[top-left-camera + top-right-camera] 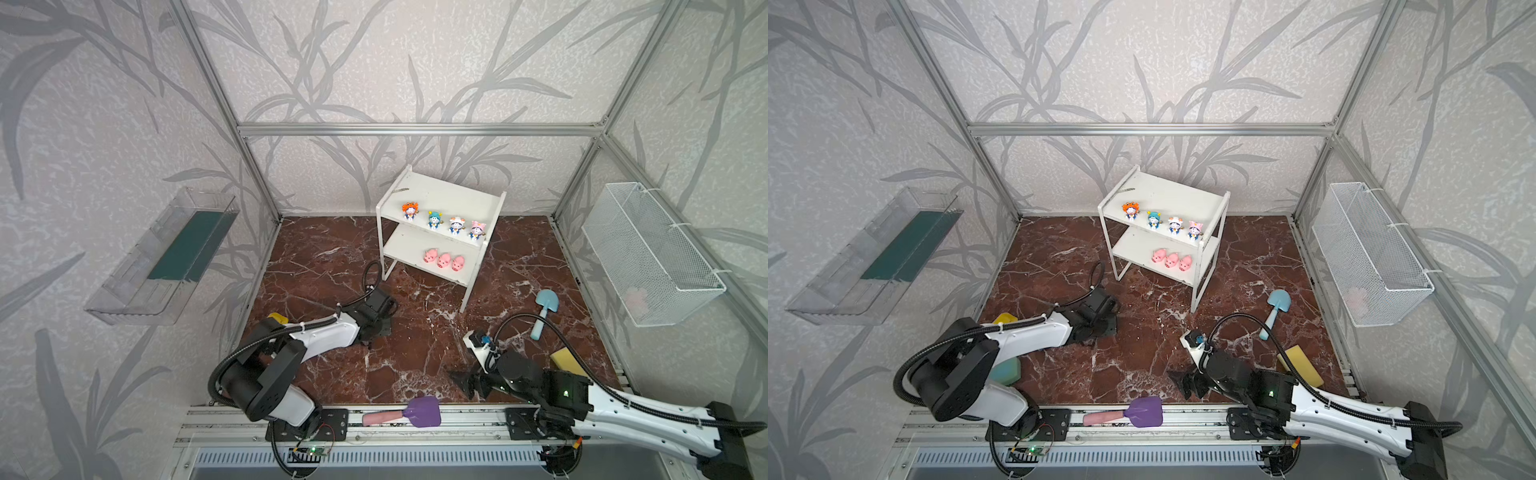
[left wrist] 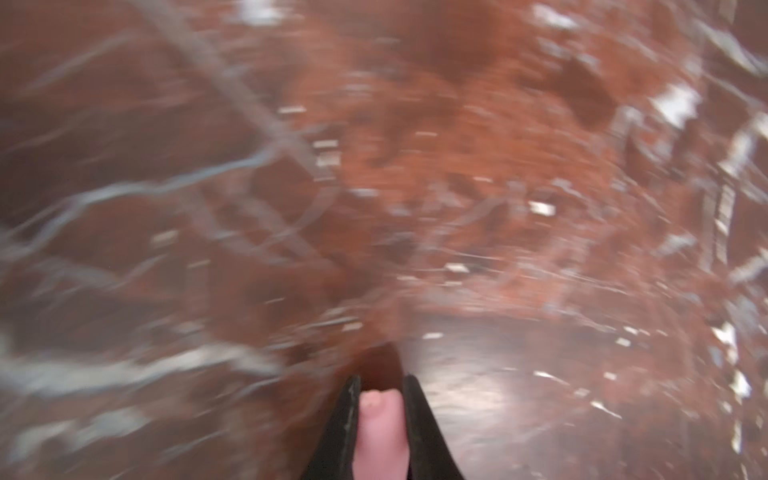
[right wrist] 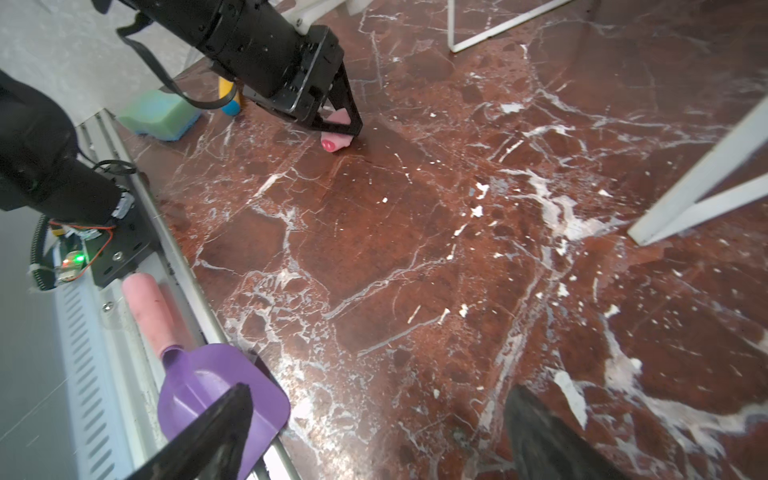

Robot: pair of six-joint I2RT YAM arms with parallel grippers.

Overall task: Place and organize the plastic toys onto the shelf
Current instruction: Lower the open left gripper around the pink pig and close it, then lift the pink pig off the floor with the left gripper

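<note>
One pig (image 2: 380, 432) between left fingers (image 2: 338, 436)

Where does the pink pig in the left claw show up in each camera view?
Both top views: not visible, hidden under the left claw.
Left wrist: pink pig at bottom centre, between the black fingers.
Right wrist: upper left of centre, pinched at the claw's tip.
Shared landmark: the left claw, shut on the pig.

Your workplace, a robot lab cell: aluminium frame (image 1: 419, 129), wallpapered panels (image 1: 415, 62), marble-print floor (image 1: 415, 353), two arms (image 1: 328, 332) (image 1: 648, 415) bolted to a rail (image 1: 469, 419).
</note>
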